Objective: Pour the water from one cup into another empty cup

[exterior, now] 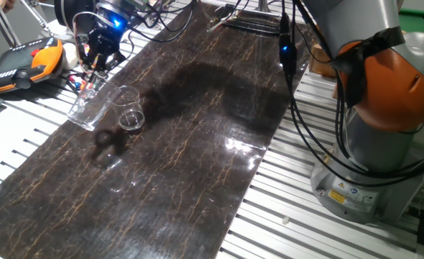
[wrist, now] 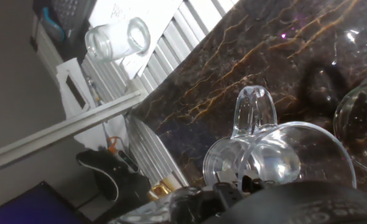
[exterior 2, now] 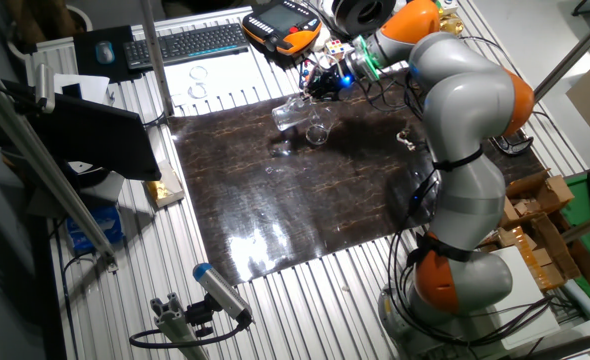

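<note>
A grey-and-orange robot arm (exterior 2: 455, 150) reaches to the upper left of a dark marble-patterned mat (exterior: 183, 144). No writing is legible. Its black gripper (exterior: 97, 63) pinches 1 tall clear tumbler (exterior: 90, 104), tilted beside the short, wide clear cup (exterior: 128, 109).
</note>
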Controlling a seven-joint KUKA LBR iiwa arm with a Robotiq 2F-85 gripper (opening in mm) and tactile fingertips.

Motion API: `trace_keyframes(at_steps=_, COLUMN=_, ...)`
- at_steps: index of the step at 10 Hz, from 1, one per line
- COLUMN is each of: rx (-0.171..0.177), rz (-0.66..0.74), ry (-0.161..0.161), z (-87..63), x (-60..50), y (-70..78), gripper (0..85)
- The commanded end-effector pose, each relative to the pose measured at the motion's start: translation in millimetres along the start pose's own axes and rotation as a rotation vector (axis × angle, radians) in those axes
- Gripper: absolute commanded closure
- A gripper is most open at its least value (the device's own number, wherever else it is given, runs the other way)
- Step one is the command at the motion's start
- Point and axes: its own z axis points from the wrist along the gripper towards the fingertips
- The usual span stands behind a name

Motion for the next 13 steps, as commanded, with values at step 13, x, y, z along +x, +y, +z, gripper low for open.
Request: trace_keyframes(at_steps=13, rx=-0.017, rz=0.186, ry=0.042, z=0.7, x=1.9, y=-2.7, gripper=84.3)
